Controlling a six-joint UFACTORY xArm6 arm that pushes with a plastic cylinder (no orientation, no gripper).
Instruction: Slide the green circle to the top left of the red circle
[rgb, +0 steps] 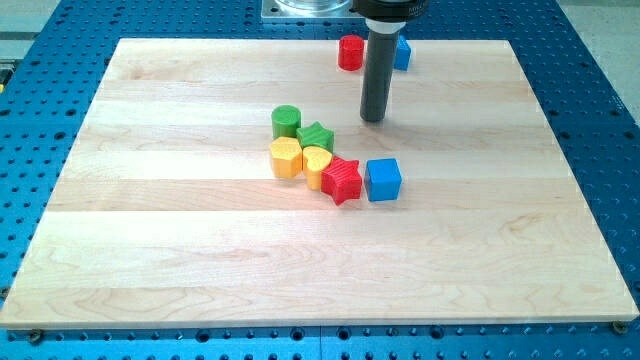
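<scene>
Green circle (286, 121) touches green star (316, 136); my tip (373, 119), clawless so no grip state, risks dragging both off-line from red circle (350, 52).

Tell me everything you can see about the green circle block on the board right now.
The green circle is a short, upright green cylinder with a flat round top, plastic-looking, standing on the wooden board just above the view's centre. It heads a cluster: the green star sits against its lower right, and the yellow block is right below it. My tip is to its right, apart from it. The red circle stands far off at the view's top.
</scene>
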